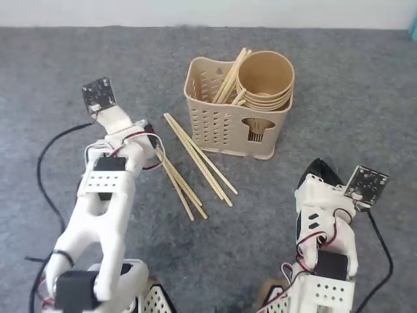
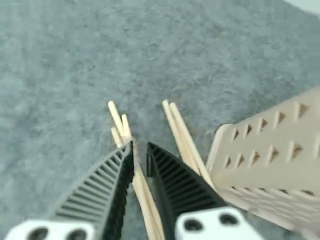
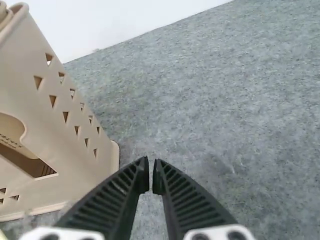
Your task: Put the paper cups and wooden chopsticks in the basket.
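Grey carpet surface; chopsticks lying on it; pale wall behind.

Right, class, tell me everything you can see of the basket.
The basket is a beige, plastic-looking rectangular tub. Its walls are pierced with rows of small holes, and one side has a larger handle cut-out. It stands upright on the grey carpet. Inside, a stack of paper cups fills one end and several chopsticks lean at the other. Beside it, loose chopsticks lie on the carpet.
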Motion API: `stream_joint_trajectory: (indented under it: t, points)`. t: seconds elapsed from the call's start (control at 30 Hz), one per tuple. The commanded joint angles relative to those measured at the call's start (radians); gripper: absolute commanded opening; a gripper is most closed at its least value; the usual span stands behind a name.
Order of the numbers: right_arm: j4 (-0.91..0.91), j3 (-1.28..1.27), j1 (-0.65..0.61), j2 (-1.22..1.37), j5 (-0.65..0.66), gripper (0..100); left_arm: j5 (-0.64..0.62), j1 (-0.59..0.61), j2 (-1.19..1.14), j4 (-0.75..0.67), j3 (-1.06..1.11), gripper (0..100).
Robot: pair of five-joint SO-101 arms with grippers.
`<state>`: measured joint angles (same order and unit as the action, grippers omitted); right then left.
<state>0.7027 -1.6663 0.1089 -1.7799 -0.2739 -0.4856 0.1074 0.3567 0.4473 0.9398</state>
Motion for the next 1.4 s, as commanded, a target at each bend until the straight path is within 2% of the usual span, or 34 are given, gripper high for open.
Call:
stream_joint_trajectory:
  t: [0.0,0.13,0.47,0.6,0.77,1.1,1.17,1.27,1.37]
  points:
    - [0.005,-0.018,-0.008,0.004,0.017,3.0,-0.048,-0.005,-0.1,-0.008,-0.079,9]
    - [0.005,-0.018,-0.008,0.004,0.017,2.9,-0.051,-0.002,-0.245,0.043,-0.188,14]
    - [0.005,-0.018,-0.008,0.004,0.017,2.9,-0.055,-0.003,-0.367,0.035,-0.26,14]
    - [0.005,-0.018,-0.008,0.004,0.017,2.8,-0.115,-0.002,-0.4,0.041,-0.291,14]
    - [0.005,-0.018,-0.008,0.004,0.017,2.8,-0.123,-0.002,-0.443,0.081,-0.343,14]
    - [0.005,-0.018,-0.01,0.004,0.017,2.8,-0.169,0.018,-0.649,0.333,-0.61,14]
    - [0.005,-0.018,-0.01,0.004,0.017,2.8,-0.173,0.018,-0.649,0.345,-0.616,12]
    - [0.005,-0.018,-0.01,0.004,0.017,2.8,-0.169,0.015,-0.649,0.345,-0.616,0]
    - [0.005,-0.018,-0.01,0.004,0.017,2.8,-0.169,0.012,-0.649,0.347,-0.616,1]
